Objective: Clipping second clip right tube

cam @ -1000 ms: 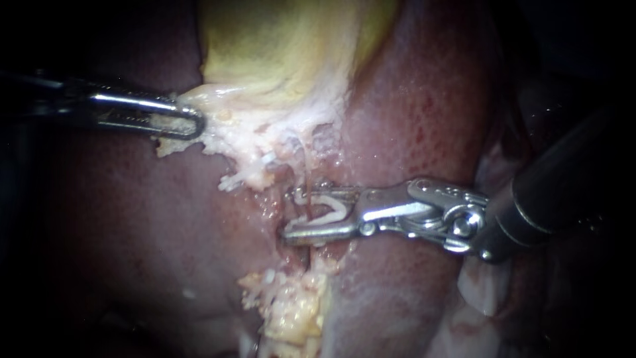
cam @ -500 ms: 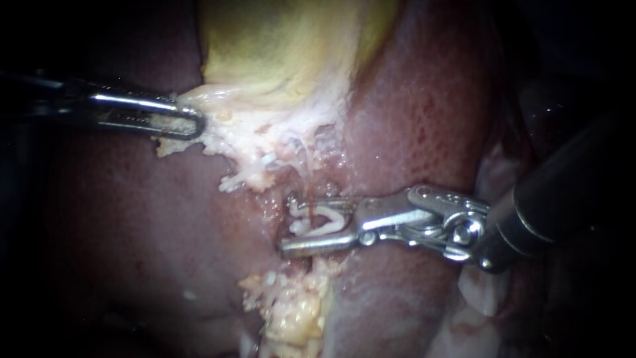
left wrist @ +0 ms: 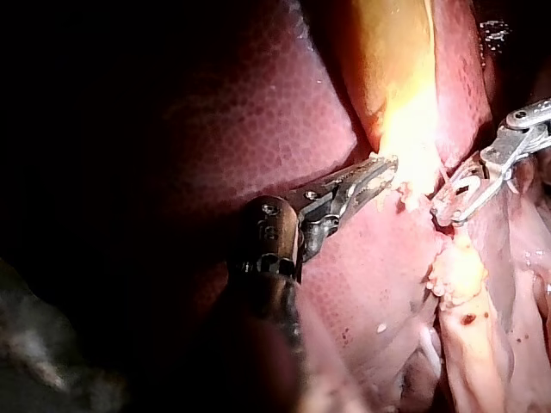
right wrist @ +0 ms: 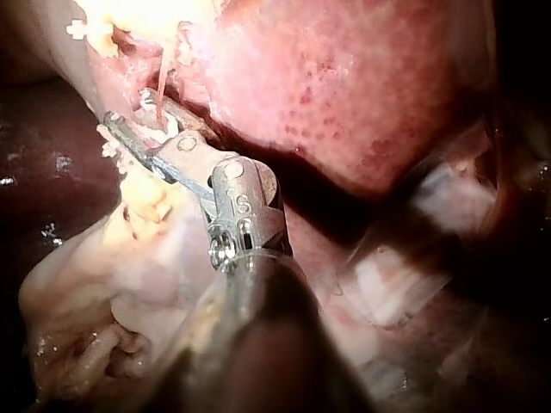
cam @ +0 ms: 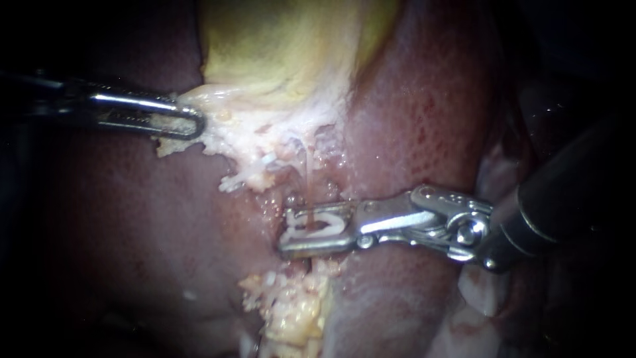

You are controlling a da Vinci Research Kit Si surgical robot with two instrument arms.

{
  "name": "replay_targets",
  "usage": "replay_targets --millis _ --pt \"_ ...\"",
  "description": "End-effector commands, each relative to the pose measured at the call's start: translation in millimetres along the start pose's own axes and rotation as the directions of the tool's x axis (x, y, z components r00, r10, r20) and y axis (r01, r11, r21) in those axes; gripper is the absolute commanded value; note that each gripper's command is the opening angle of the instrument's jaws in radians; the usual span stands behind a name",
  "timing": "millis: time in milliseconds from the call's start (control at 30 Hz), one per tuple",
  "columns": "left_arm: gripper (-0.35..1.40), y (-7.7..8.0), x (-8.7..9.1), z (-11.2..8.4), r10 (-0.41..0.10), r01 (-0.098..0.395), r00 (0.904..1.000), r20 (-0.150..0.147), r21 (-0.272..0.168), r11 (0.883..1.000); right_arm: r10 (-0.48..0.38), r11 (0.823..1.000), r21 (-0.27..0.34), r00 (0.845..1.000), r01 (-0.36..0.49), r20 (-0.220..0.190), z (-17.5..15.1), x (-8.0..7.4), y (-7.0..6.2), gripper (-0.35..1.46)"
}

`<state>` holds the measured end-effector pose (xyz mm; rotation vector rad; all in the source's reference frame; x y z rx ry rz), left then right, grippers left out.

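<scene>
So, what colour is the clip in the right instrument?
The clip is white; endoscope view shows it best.

Readable letter 'S' visible on the right instrument.

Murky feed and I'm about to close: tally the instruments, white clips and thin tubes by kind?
Slender metal instruments: 2, left instrument gripping pale tissue, right instrument.
White plastic clip in the right tool: 1.
Thin reddish tube between that clip's arms: 1.
Total: 4.
</scene>
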<state>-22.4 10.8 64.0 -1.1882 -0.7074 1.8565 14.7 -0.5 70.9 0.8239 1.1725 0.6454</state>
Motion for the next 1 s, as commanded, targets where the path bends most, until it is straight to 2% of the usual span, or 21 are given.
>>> replay_targets --millis 33,133,367,1000 --pt "-0.35 0.0 0.0 0.0 0.0 0.0 1.0 0.0 0.0 1.0 0.013 1.0 -0.001 1.0 -0.013 0.0 0.0 0.0 0.0 -0.18" --pt "-0.35 0.0 0.0 0.1 0.0 0.0 1.0 0.0 0.001 1.0 0.048 0.999 0.0 0.999 -0.048 0.0 -0.2 -0.1 0.0 -0.35" --pt "-0.35 0.0 -0.1 0.1 0.0 0.0 1.0 0.0 0.001 1.0 0.107 0.994 0.0 0.994 -0.107 0.001 -0.4 -0.2 -0.1 -0.35" --pt "-0.35 0.0 -0.1 0.1 0.0 0.0 1.0 0.0 0.001 1.0 0.104 0.995 0.001 0.995 -0.104 0.002 -0.4 -0.6 0.1 -0.35"
